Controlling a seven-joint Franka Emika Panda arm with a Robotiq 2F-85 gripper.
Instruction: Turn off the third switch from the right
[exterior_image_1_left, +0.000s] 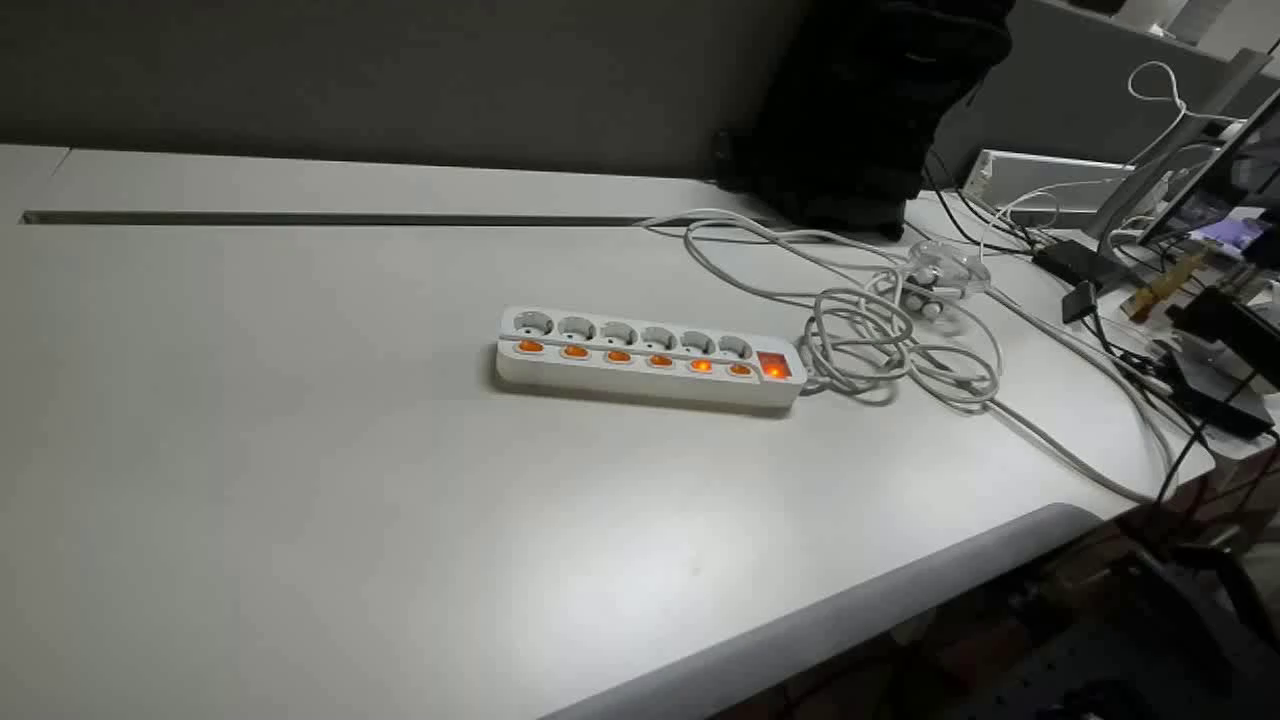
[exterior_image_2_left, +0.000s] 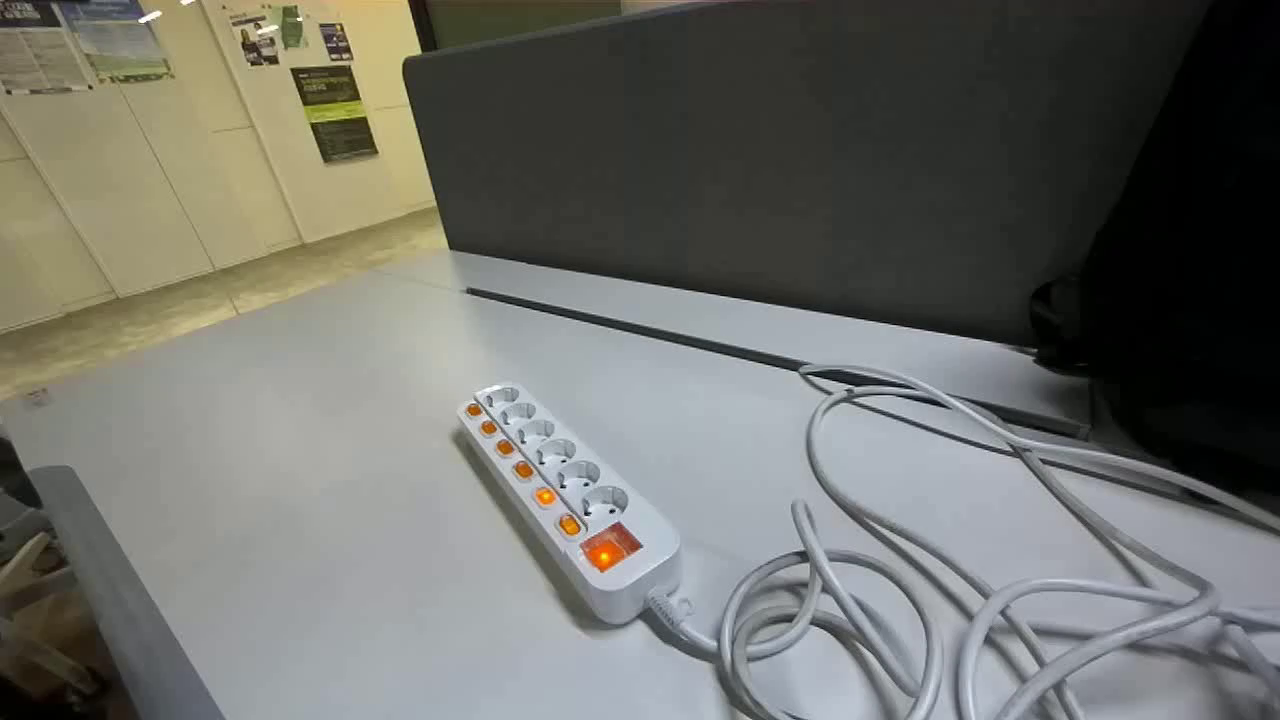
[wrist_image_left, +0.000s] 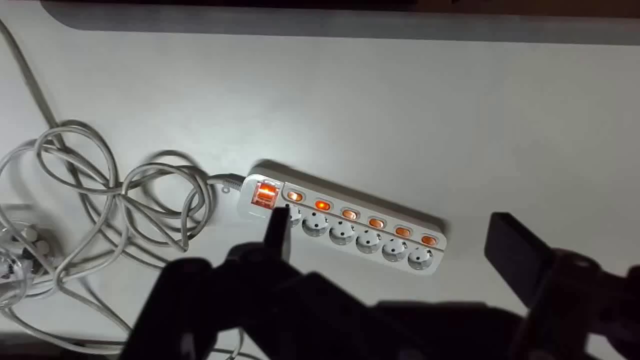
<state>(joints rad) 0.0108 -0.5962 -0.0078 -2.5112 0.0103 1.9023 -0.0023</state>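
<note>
A white multi-socket power strip (exterior_image_1_left: 640, 383) lies on the table, also seen in an exterior view (exterior_image_2_left: 650, 545) and the wrist view (wrist_image_left: 335, 209). Counting the large red main switch (exterior_image_1_left: 774, 367) at the corded end, the third switch (exterior_image_1_left: 701, 366) is small, orange and lit. It shows lit in an exterior view (exterior_image_2_left: 545, 496) and the wrist view (wrist_image_left: 322, 205). The other small switches look unlit. My gripper (wrist_image_left: 389, 216) is open and empty, clear of the strip. Its left finger covers part of the socket nearest the main switch. The gripper is out of both exterior views.
Coiled white cable (exterior_image_1_left: 860, 340) leaves the strip's corded end, with a clear plug piece (exterior_image_1_left: 945, 270) beside it. A black bag (exterior_image_1_left: 850, 110) stands at the back against a dark partition (exterior_image_1_left: 350, 80). A rounded grey table edge (exterior_image_1_left: 850, 620) runs along the front.
</note>
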